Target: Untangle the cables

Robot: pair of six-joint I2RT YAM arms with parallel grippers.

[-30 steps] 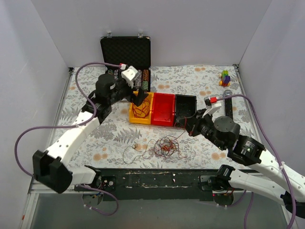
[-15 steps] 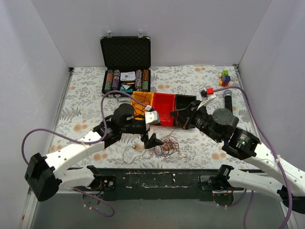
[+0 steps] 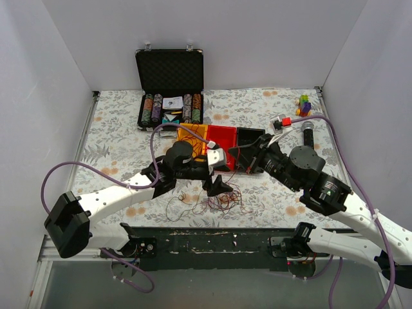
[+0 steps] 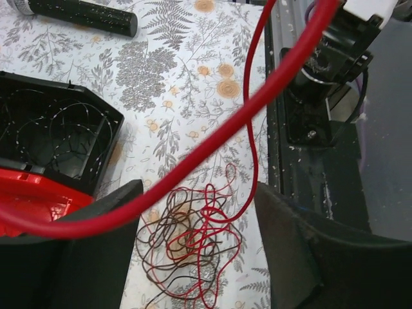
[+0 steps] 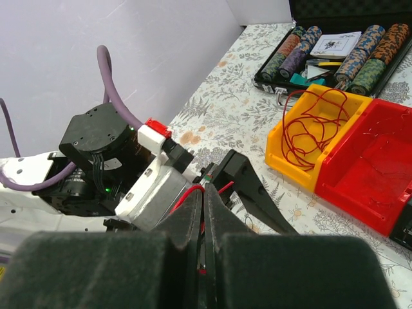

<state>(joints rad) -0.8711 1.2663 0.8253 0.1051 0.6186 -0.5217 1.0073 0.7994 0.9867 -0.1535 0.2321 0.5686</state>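
Left wrist view looks down between the spread fingers of the left claw (image 4: 196, 193), which touch nothing. The cables (image 4: 190, 248) lie directly under it as a loose, roundish nest of red and dark loops with no clear long axis. Just to the claw's right the tabletop (image 4: 187, 84) ends at a dark frame (image 4: 335, 187), so there is little room on that side. On its left the black bin (image 4: 38, 154) stands close.

A red strand (image 4: 264, 96) crosses this view on a diagonal, lower left to upper right, very near the lens. A thinner red length drops from above and curls into the nest.

Right wrist view shows what the other cannot. The right claw (image 5: 202, 193) is pressed together on that red strand, which leads off towards the left arm's fingers just ahead of it. Beyond and to its right a yellow bin (image 5: 290, 158) holds more red loops (coiled, not stretched).

Top external view alone shows the open room. Bare patterned tabletop spreads to the left claw's left, the row of bins sits just beyond both claws, and a few thin strands trail from the nest along the near edge.
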